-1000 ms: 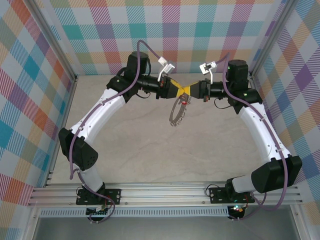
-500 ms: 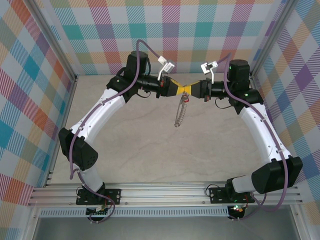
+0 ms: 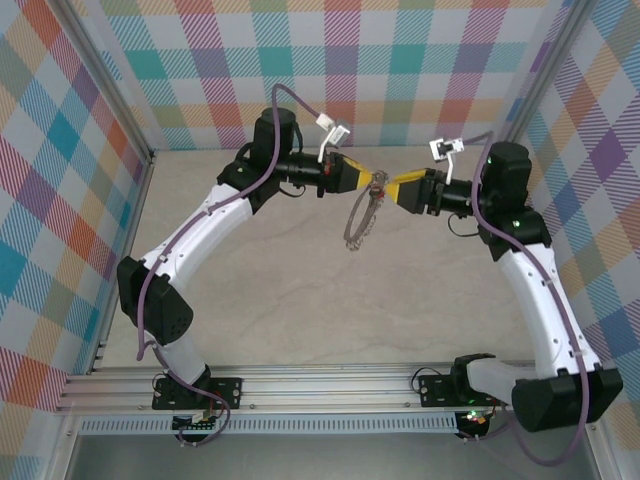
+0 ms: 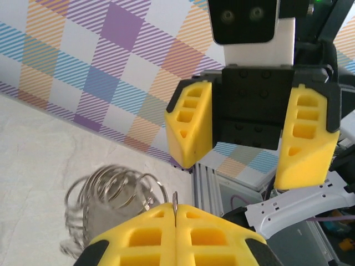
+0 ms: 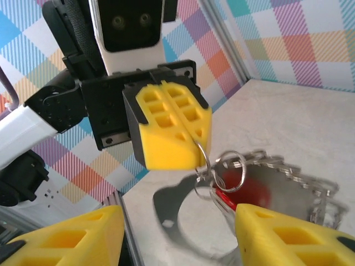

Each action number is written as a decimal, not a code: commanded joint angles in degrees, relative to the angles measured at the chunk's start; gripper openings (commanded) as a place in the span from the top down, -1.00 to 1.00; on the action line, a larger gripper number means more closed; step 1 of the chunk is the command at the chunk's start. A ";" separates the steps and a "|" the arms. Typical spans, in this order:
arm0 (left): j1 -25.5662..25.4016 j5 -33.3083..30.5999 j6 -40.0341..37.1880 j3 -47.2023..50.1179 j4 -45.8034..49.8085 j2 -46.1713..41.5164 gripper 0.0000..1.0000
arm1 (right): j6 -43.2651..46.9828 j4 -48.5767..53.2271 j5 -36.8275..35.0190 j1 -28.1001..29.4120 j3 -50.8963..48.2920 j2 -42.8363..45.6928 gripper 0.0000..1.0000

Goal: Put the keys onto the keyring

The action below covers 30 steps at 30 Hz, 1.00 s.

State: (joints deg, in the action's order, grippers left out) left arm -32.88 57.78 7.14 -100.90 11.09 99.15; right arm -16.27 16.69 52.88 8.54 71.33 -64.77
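Observation:
The keyring point(image 3: 355, 222) hangs above the table from my left gripper point(image 3: 366, 180). That gripper is shut on one thin loop at the ring's top point(image 4: 175, 204). More silver loops point(image 4: 108, 191) bunch below and left of its fingers point(image 4: 211, 233). In the right wrist view the grey hoop point(image 5: 162, 209) dangles blurred under the left gripper point(image 5: 195, 149). The keys' red tag point(image 5: 249, 191) sits among the small loops just below those fingers. My right gripper point(image 3: 392, 187) is open, a short way right of the ring. Its fingers point(image 5: 66, 235) hold nothing.
The checkered walls and a metal corner post point(image 3: 530, 90) stand close behind both grippers. The pale table top point(image 3: 330, 310) lies below the hanging ring. The arms' base rail point(image 3: 320, 385) runs along the near edge.
My right gripper has opened and drawn back to the right, away from the left one. The keyring has passed to the left gripper and swings, showing first as an oval, then edge-on, now tilted.

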 commanded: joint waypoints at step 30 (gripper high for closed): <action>-1.00 1.38 5.43 0.31 -9.20 -4.32 1.00 | -5.08 -14.42 -2.17 4.18 -4.03 -3.43 -0.19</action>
State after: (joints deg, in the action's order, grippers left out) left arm -33.01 57.91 12.23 -100.64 4.32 97.32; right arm -20.75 5.21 50.37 12.12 65.04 -67.96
